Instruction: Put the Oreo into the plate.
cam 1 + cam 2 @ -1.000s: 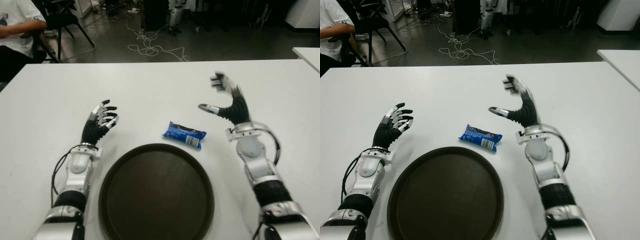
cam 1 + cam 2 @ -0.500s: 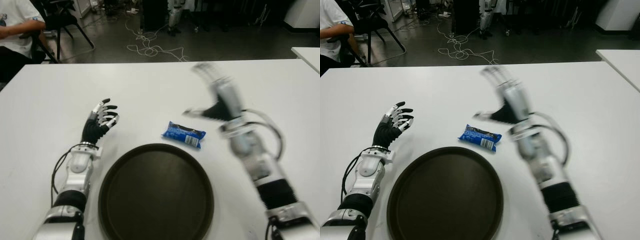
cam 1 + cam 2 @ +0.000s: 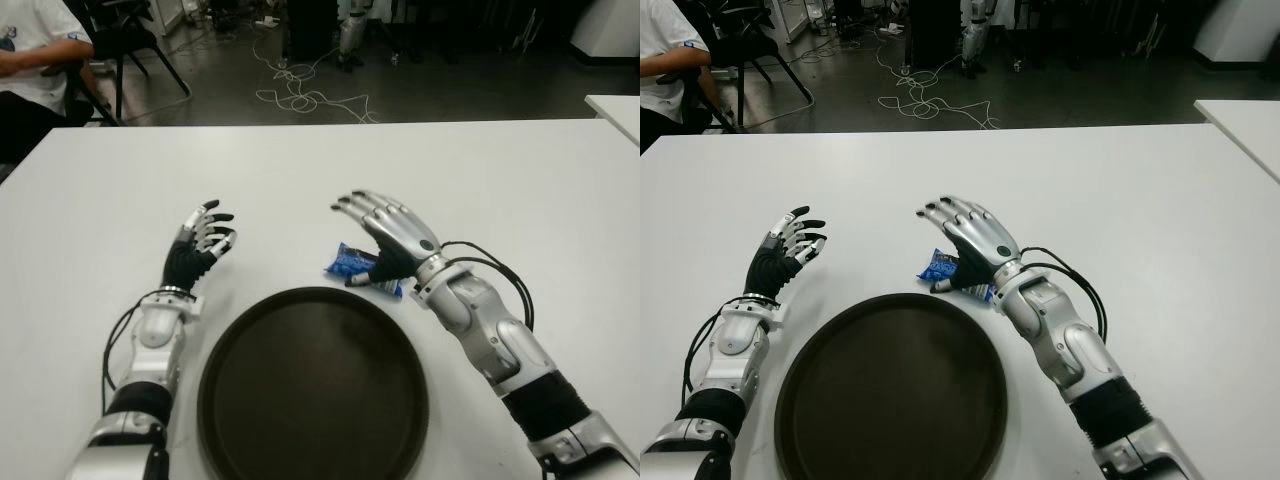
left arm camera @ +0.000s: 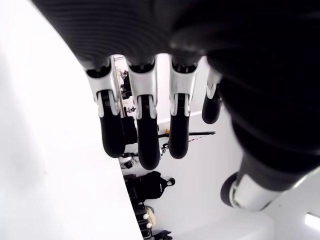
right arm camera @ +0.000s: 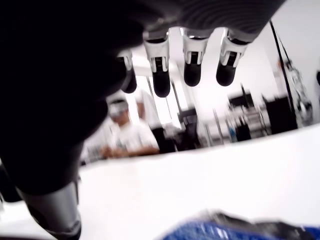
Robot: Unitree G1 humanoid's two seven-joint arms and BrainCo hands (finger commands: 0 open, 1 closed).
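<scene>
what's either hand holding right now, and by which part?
Nothing held. The right hand is spread open over the Oreo pack, fingers not closed. The left hand is open, left of the plate.

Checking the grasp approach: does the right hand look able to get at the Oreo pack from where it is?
Probably yes. The right hand is open directly over the Oreo pack, fingers spread, nothing between them. The plate sits just beside it.
</scene>
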